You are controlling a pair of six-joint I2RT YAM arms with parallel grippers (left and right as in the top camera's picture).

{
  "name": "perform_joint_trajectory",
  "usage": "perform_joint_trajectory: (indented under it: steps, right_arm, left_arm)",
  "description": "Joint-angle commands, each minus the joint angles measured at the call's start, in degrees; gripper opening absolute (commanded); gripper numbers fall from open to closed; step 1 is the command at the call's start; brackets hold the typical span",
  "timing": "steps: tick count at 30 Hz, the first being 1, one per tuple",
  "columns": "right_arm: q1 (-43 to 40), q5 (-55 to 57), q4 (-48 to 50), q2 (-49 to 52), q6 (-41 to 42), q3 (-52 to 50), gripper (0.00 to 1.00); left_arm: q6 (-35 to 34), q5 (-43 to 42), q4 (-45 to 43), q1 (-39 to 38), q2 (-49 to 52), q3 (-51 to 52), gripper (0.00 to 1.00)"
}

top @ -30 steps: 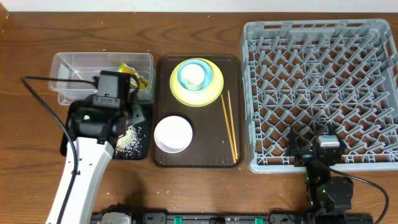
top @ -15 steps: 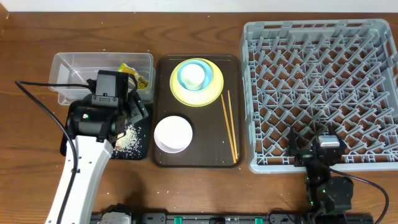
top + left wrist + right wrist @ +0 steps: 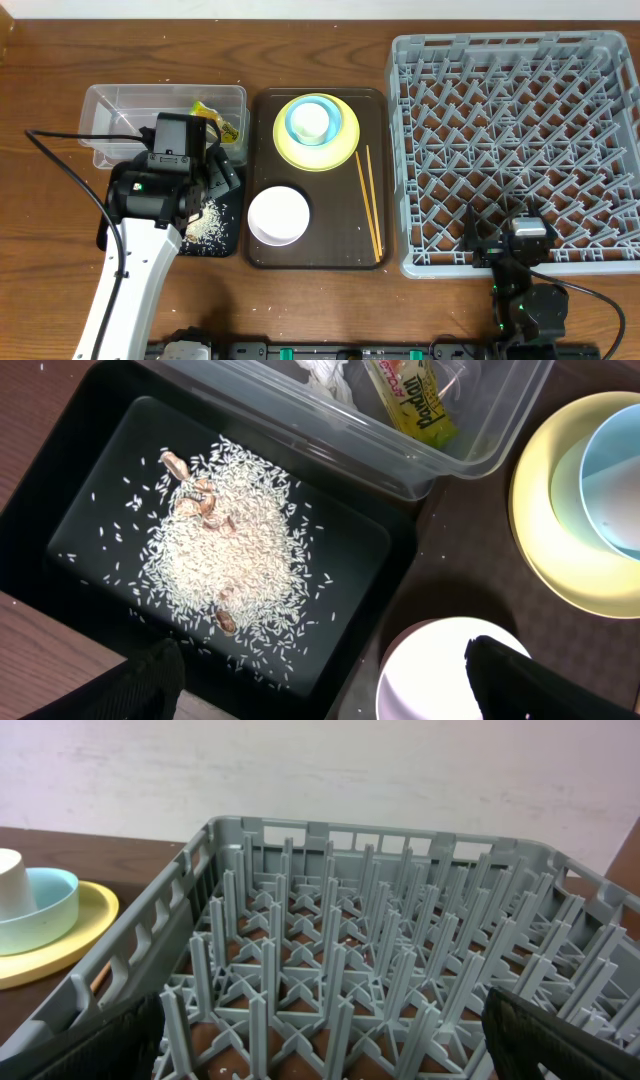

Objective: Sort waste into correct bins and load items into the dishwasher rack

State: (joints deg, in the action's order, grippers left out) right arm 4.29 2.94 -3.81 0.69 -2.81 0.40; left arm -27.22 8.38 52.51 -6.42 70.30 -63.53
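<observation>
Wooden table point(image 3: 300, 40) — rice point(image 3: 230, 550) in black tray point(image 3: 372, 552) beneath left jaws, released, untouched — right jaws released.

Wooden table point(image 3: 320, 300) is carrying four things left to right: clear tub point(image 3: 100, 105) sitting just beside black tray point(image 3: 236, 235), brown serving tray point(image 3: 330, 215), grey rack point(image 3: 515, 40).

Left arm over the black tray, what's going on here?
Waste sorting looks mostly done: rice lies in the black tray, wrapper and napkin in the tub. The left arm hovers over the black tray, jaws open and empty. Plate, blue bowl, cup, white bowl and chopsticks sit on the brown tray; the rack holds nothing yet. The right arm sits at the rack's near edge, jaws open.
</observation>
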Motion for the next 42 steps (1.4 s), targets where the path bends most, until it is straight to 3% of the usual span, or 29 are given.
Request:
perform_joint_trajectory:
  steps: [1, 5, 10, 15, 20, 27, 32, 38, 42]
  right_arm:
    - [-0.57, -0.24, 0.98, -0.13, -0.68, -0.11, 0.99]
    - [-0.59, 0.55, 2.43, -0.13, -0.63, -0.09, 0.99]
    - [-0.57, -9.29, 7.85, -0.13, -0.17, 0.98, 0.99]
    - [-0.59, -3.98, 0.13, 3.43, 2.16, 10.23, 0.99]
    - [-0.57, -3.21, -9.29, 17.59, 2.60, 26.86, 0.99]
    - [0.39, -12.09, -33.35, 47.52, 3.48, 59.84, 0.99]
    - [5.79, -16.65, -48.28, 64.32, 9.84, 78.90, 0.99]
    - [13.64, -33.83, -47.50, 75.45, 10.54, 82.97, 0.99]
    - [16.74, -35.34, -46.93, 80.78, 13.25, 82.97, 0.99]
  left_arm:
    - [-0.55, 1.11, 0.17, 0.28, 0.15, -0.50, 0.93]
    - [-0.55, 1.11, 0.20, 0.28, 0.15, -0.50, 0.93]
    - [-0.55, 1.11, 0.17, 0.26, 0.15, -0.50, 0.93]
    - [-0.55, 1.11, 0.17, 0.24, 0.15, -0.50, 0.93]
    - [-0.55, 1.11, 0.17, 0.24, 0.15, -0.50, 0.93]
    - [-0.55, 1.11, 0.17, 0.24, 0.15, -0.50, 0.93]
    - [-0.55, 1.11, 0.17, 0.24, 0.15, -0.50, 0.93]
    - [-0.55, 1.11, 0.17, 0.24, 0.15, -0.50, 0.93]
    - [-0.55, 1.14, 0.17, 0.24, 0.15, -0.50, 0.93]
